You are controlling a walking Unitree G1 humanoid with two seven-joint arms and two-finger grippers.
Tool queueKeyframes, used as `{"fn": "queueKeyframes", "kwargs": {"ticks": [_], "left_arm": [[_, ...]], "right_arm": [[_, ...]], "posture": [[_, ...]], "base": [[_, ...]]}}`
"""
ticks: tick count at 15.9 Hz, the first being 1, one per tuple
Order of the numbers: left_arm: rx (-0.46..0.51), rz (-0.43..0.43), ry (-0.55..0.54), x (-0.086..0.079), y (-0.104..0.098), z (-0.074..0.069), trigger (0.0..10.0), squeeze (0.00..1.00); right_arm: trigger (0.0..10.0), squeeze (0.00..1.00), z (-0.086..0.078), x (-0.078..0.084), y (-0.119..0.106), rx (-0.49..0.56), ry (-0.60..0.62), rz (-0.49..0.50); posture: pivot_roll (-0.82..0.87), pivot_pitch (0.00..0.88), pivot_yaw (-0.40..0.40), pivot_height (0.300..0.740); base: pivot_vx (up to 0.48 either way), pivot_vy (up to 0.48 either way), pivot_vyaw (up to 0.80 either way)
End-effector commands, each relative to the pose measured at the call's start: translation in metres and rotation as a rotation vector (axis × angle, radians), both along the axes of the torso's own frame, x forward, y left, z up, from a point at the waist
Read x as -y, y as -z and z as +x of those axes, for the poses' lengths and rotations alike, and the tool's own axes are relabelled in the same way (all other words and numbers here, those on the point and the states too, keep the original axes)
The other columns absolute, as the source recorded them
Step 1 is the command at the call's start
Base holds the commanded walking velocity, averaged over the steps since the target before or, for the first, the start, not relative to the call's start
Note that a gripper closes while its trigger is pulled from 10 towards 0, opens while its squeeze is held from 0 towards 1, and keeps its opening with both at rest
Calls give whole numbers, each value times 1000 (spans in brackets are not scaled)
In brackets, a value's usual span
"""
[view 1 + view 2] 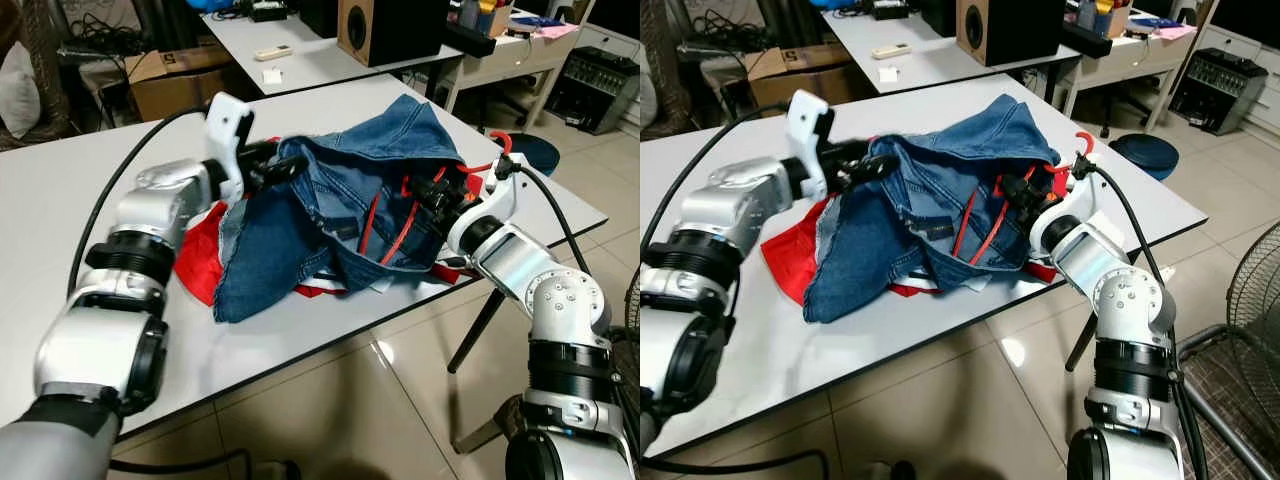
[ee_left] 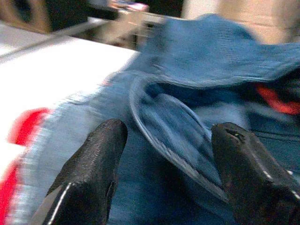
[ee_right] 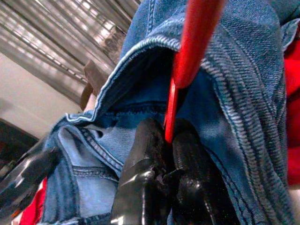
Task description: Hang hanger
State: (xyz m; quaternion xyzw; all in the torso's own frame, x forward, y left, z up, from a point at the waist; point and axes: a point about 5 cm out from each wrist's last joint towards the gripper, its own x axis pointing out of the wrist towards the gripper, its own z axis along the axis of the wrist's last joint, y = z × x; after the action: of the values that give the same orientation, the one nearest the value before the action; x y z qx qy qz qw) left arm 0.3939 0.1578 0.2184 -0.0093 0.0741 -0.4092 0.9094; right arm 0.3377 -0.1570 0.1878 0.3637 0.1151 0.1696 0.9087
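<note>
Red hanger (image 1: 400, 225) inside denim garment (image 1: 330, 215) at table (image 1: 60, 200) centre, long axis running one to seven o'clock. Pinched tight by right gripper (image 3: 169, 140). Left gripper (image 2: 164, 164) spread wide at nine o'clock, straddling denim edge.

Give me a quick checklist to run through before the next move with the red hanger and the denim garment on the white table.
1. Right gripper has the red hanger: ok, jaws shut on its thin red bar.
2. Left gripper has the denim garment: not ok, jaws are open with the denim edge between them, not pinched.
3. Hanger sits inside the garment: ok, the red bars run into the denim opening.
4. Hanger hook is free: ok, it sticks out past the denim.
5. Garment supported: ok, it lies bunched on the white table.
6. Red cloth under the denim is clear of the hanger: cannot tell.
</note>
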Motion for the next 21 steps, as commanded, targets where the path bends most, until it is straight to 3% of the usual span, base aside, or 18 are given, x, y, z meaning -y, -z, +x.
{"fn": "queueKeyframes", "kwargs": {"ticks": [1,2,6,7,9,10,11,12,13,14,15,16,19,21], "left_arm": [[-7,-43,126,1,-4,-7,10000,1000],[-13,-39,185,-1,-4,-12,10000,1000],[17,46,97,-39,-3,-12,10000,1000],[92,104,56,-56,-10,-14,10000,0],[206,81,79,-71,-32,-20,10000,0],[254,112,232,-57,-42,-28,10000,0],[268,133,312,-46,-42,-32,10000,98],[272,177,471,-23,-37,-44,10000,773],[277,200,534,-12,-33,-50,10000,1000],[286,253,689,16,-21,-67,10000,1000],[282,287,777,30,-13,-77,10000,843],[313,321,830,43,-8,-83,10000,0],[348,348,910,62,-4,-93,10000,0],[391,411,926,70,0,-97,10000,0]], "right_arm": [[10000,0,3,-2,-10,40,-6,3],[10000,0,4,-2,-9,38,-4,4],[10000,0,6,-1,-9,40,1,7],[10000,0,7,-2,-10,41,3,7],[10000,0,8,-1,-11,44,7,7],[10000,0,10,-1,-10,39,15,11],[10000,0,11,-1,-9,31,22,15],[10000,0,12,-1,-7,14,40,22],[10000,0,13,0,-6,4,54,28],[10000,0,14,3,-5,-6,76,42],[10000,0,15,5,-5,-5,82,43],[10000,0,14,6,-5,-3,84,44],[10000,0,14,7,-6,3,83,44],[10000,0,14,6,-6,1,83,43]], "posture": [[22,0,45,740],[22,0,45,740],[20,0,51,740],[14,0,53,740],[19,0,49,740],[24,0,45,740],[25,0,44,740],[24,0,43,740],[24,0,43,740],[25,0,43,740],[24,0,44,740],[21,0,48,740],[17,0,51,740],[17,0,53,740]], "base": [[0,0,0],[0,0,0],[0,0,0],[0,0,0],[0,0,0],[0,0,0],[0,0,0],[0,0,0],[0,0,0],[0,0,0],[0,0,0],[0,0,0],[0,0,0],[0,0,0]]}}
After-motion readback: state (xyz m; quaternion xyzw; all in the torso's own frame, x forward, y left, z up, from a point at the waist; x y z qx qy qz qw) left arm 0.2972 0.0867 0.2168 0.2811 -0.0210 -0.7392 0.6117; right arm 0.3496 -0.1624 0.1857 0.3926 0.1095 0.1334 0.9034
